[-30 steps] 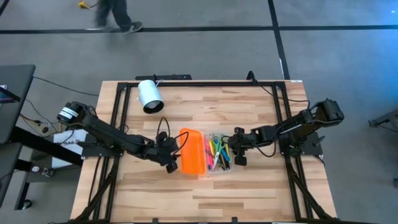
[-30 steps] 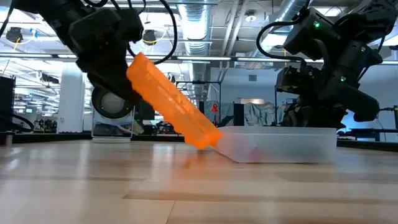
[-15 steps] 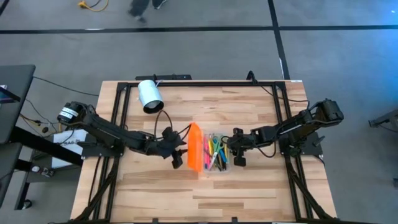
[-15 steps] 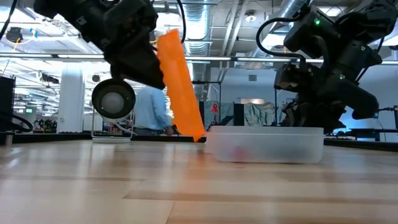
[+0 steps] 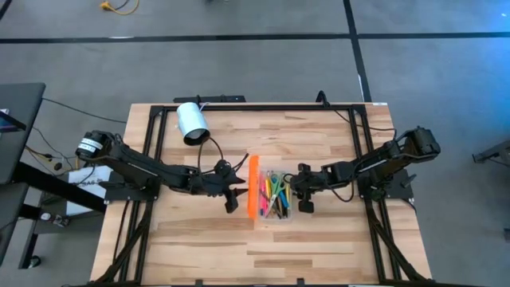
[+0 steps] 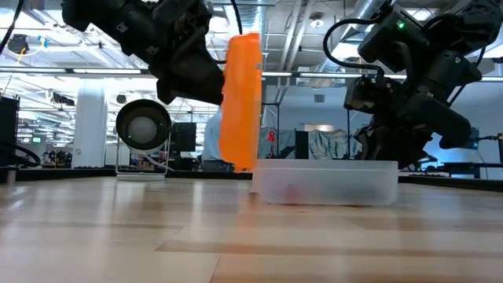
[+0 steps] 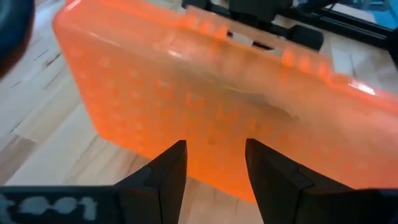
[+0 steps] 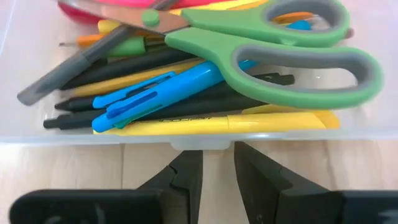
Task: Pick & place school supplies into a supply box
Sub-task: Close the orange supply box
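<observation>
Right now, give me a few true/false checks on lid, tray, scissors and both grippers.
1. The orange lid stands about upright. True.
2. The lid lies flat on the table. False: it stands on edge at the tray's left side.
3. The scissors are in the tray. True.
4. The left gripper is beside the lid. True.
5. The right gripper holds the scissors. False: it sits at the tray's outer wall.
</observation>
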Robot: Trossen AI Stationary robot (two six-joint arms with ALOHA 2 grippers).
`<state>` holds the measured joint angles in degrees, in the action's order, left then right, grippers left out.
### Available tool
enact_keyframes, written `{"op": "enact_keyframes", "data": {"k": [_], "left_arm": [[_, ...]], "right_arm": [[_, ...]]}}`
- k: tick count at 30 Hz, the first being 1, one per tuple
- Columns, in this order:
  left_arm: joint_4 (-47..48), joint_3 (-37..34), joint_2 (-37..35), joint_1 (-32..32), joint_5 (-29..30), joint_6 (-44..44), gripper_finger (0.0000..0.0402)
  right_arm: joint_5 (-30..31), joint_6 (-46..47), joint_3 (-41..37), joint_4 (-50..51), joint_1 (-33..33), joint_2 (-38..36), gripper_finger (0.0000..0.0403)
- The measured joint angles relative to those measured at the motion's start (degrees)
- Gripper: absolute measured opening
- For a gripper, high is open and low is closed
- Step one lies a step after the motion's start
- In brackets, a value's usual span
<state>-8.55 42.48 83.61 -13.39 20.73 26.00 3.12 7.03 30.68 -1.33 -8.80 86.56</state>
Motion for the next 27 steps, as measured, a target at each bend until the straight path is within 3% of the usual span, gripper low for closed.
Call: {"op": "enact_keyframes", "data": {"k": [8, 14, 27], "left_arm": [[-8.67, 1.34, 8.02, 0.15, -4.38, -0.11, 0.0153], [-8.71, 5.84, 13.5, 0.49, -5.47, -2.4, 0.0153], [-9.14, 7.37, 14.01, 3.99, -7.56, -2.12, 0.0153]], "right_arm": [[1.55, -0.03, 0.07, -2.33, 0.85, 0.0, 0.0086], [1.5, 0.01, 0.07, -2.49, 1.44, 0.0, 0.0086], [1.45, 6.58, 0.11, 0.73, 0.97, 0.0, 0.0086]]}}
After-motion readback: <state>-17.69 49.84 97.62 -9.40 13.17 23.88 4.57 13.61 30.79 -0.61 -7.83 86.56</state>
